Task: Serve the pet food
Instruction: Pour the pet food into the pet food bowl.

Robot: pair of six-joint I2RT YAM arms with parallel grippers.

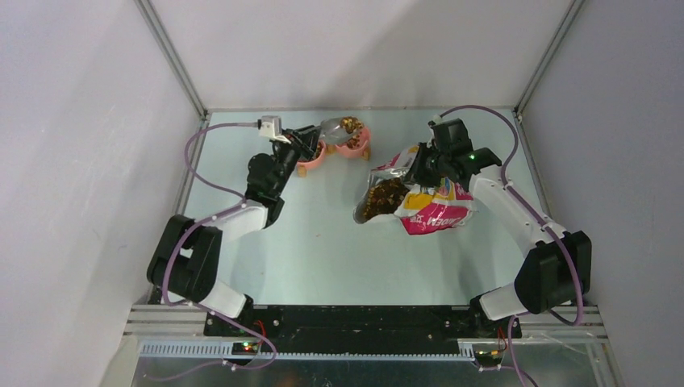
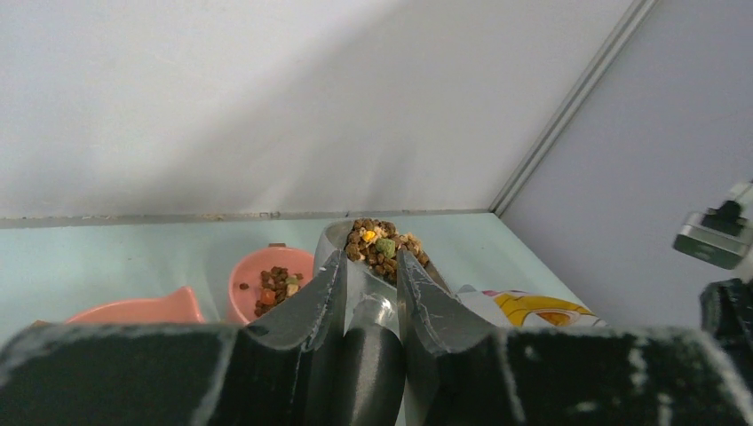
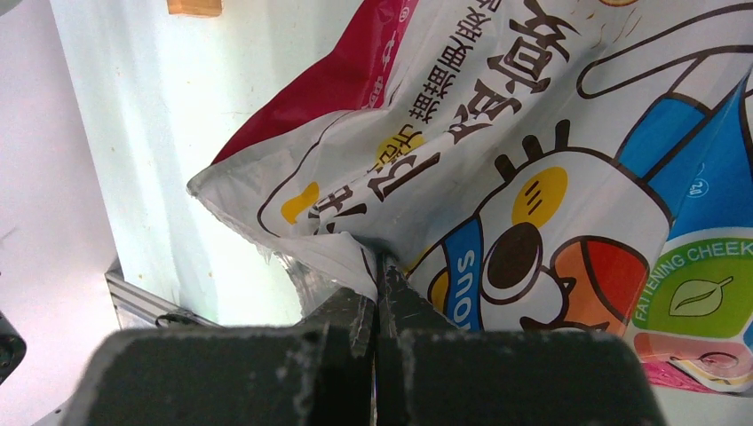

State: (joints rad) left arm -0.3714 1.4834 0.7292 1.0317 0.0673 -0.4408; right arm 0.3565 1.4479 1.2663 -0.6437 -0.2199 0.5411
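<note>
The pet food [image 2: 384, 247] is heaped in the grey metal scoop [image 2: 342, 238], held above the back of the table. My left gripper [image 2: 368, 262] is shut on the scoop's dark handle [image 2: 373, 355]. From above, the loaded scoop [image 1: 335, 126] hovers over the right-hand pink bowl [image 1: 355, 147], with my left gripper [image 1: 310, 139] just to the left of it. That bowl [image 2: 249, 266] holds some kibble [image 2: 275, 286]. More kibble [image 1: 383, 197] shows in the open mouth of the printed bag [image 1: 435, 208]. My right gripper [image 3: 380, 266] is shut on the bag's [image 3: 533, 177] top edge, holding the mouth up.
A second pink bowl [image 1: 313, 155] sits left of the first, seen in the left wrist view as a bowl [image 2: 133, 311] at the lower left. Both rest on small wooden feet [image 1: 302, 170]. White walls enclose the table on three sides.
</note>
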